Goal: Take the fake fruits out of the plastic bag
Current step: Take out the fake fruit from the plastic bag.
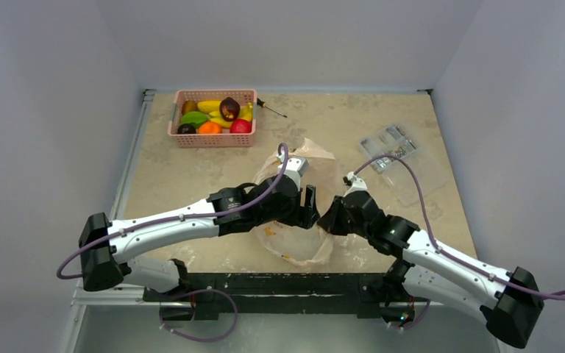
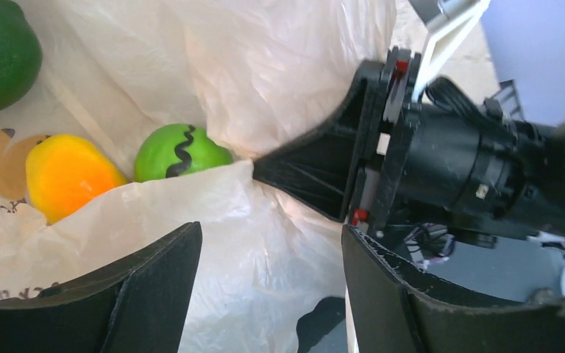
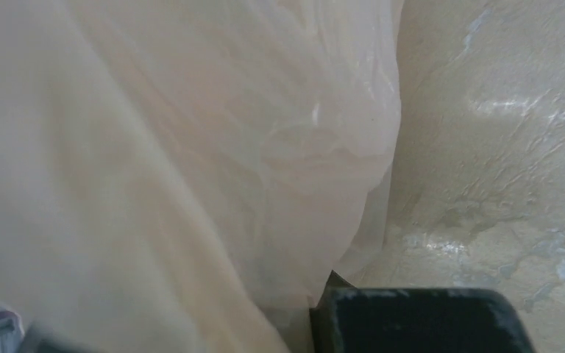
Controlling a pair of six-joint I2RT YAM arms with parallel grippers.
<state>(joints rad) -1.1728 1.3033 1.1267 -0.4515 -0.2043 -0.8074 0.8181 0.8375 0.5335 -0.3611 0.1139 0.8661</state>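
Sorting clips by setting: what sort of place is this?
Likely a robot test cell: bare grey walls box in a beige table, left arm and right arm are bolted at its edge, a pink basket holds fake fruit.

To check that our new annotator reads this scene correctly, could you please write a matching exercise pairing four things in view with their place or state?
Things:
1. green striped ball
2. right gripper
3. pink basket
4. clear packet

Places or states:
A. at the far left corner of the table
B. inside the plastic bag
C. shut on a fold of the plastic bag
D. on the table, to the right of the plastic bag

Pairs: 1-B, 2-C, 3-A, 4-D.
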